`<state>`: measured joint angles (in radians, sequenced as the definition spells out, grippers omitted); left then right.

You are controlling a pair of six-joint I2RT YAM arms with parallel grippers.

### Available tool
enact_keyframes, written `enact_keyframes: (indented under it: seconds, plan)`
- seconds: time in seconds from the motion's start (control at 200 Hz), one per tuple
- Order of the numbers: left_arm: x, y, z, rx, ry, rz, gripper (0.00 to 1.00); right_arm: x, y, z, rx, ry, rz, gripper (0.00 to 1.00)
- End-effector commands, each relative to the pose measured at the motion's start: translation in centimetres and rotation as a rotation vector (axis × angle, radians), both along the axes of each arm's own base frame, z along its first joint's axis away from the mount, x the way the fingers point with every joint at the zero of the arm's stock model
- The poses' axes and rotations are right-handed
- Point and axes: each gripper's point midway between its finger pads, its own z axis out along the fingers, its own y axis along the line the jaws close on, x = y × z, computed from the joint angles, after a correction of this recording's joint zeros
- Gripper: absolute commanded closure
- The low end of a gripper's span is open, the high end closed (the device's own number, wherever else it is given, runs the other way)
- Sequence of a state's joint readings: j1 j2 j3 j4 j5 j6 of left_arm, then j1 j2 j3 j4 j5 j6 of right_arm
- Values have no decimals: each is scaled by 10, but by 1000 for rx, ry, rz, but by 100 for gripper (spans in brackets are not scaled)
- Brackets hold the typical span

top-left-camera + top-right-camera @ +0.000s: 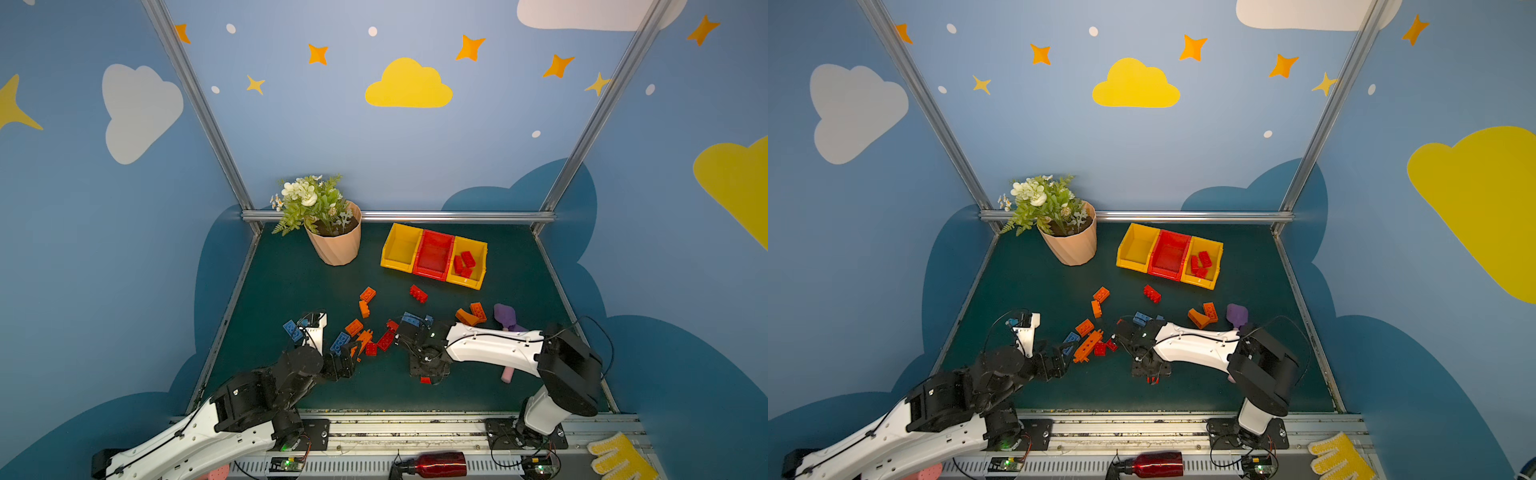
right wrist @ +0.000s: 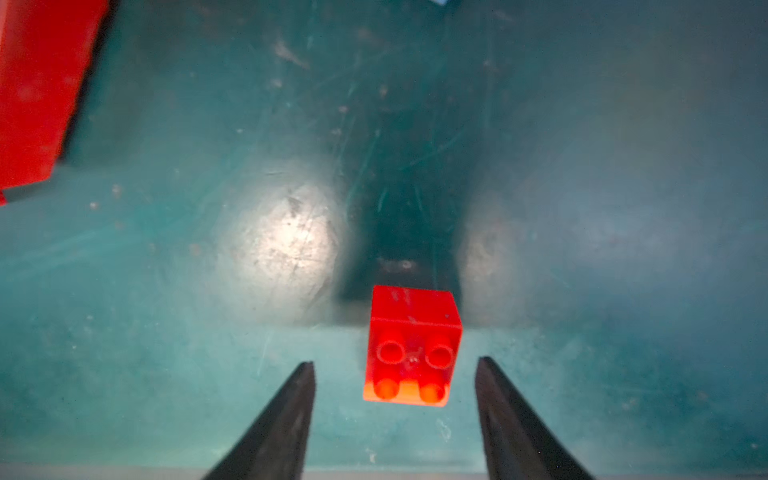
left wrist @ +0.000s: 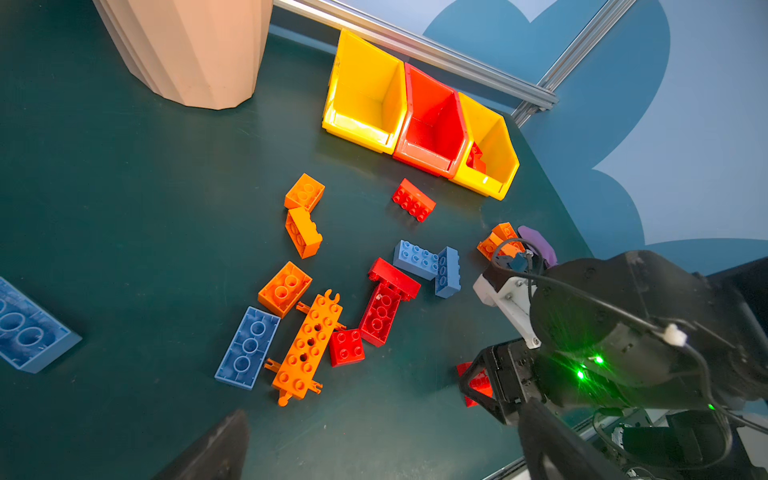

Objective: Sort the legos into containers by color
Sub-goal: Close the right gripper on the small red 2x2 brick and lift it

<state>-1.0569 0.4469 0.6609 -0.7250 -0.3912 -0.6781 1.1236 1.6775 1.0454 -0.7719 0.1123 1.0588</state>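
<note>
**Sorting barely begun: one red brick lined up**

Top views. You have the containers (image 1: 432, 272) at the back of the tabletop (image 1: 291, 286), right of the flower pot (image 1: 334, 249). Only the right-hand yellow bin (image 1: 478, 246) holds anything: about three red legos (image 1: 463, 262). The red bin and the other yellow bin look empty. The loose legos (image 1: 1088, 338), a mix of orange, blue and red, lie scattered mid-tabletop between the arms. By my reckoning most of the job is ahead of you, with no orange or blue piece binned yet.

Left wrist view. The left end effector (image 3: 374, 457) shows only at the frame edge, fingers spread wide with nothing between them. The pile lies ahead of it, a long orange plate (image 3: 307, 347) just beside a blue brick (image 3: 247, 347).

Right wrist view. The right end effector (image 2: 395, 363) is low over the tabletop, fingers apart on either side of a small red brick (image 2: 411, 345). There is a gap on both sides, so it is not pinched. The brick sits on the tabletop, apart from the pile.
</note>
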Motion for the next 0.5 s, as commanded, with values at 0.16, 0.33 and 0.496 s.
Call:
enact_keyframes:
  seconds: [0.16,0.33,0.496]
  plan:
    - [-5,8,-5,25,14,2,0,-3,3,-17,-3,45,-13,55]
    - [-3,6,-6,29,-6,-10,0,-3,1,-20,-4,54,-18,63]
    - [0,-2,-2,37,-36,-38,0,2,3,-12,-2,55,-9,76]
